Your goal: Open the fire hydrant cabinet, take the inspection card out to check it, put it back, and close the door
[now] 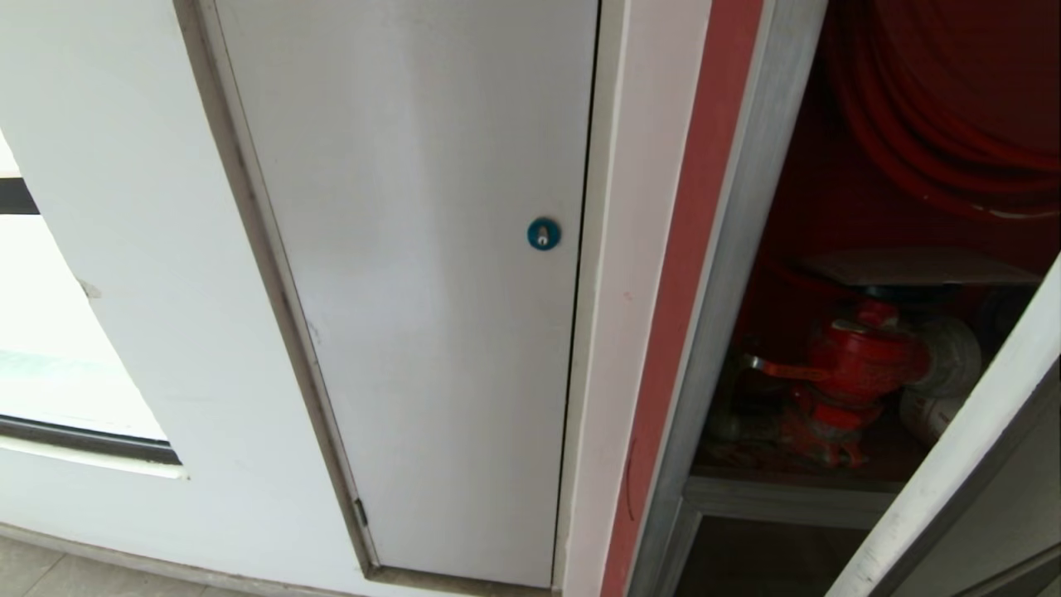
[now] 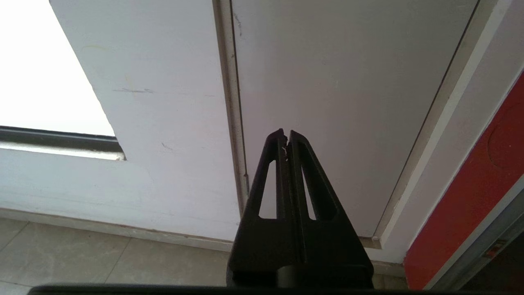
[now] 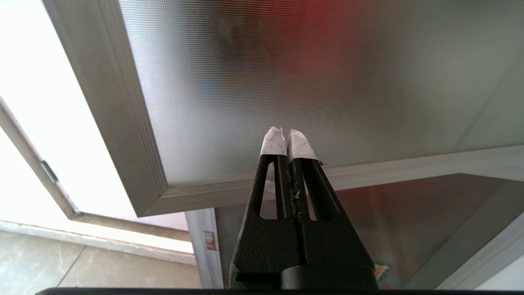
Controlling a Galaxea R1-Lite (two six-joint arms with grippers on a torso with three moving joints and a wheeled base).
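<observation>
The fire hydrant cabinet (image 1: 729, 274) stands open at the right of the head view. Inside it are a red coiled hose (image 1: 937, 108), a red hydrant valve (image 1: 854, 365) and a white rolled hose (image 1: 945, 365). The door (image 1: 953, 464) is swung out, and its pale edge crosses the lower right corner. My right gripper (image 3: 285, 133) is shut and empty, its white-taped tips just before the door's ribbed glass (image 3: 327, 82) above the crossbar (image 3: 409, 168). My left gripper (image 2: 285, 133) is shut, facing the plain white panel (image 2: 348, 102). The inspection card is lying flat on top of the red valve.
Left of the cabinet is a plain white panel (image 1: 414, 290) with a blue round lock (image 1: 543, 234). A bright window (image 1: 50, 356) is set in the white wall further left. Tiled floor (image 2: 82, 254) runs along the wall's foot.
</observation>
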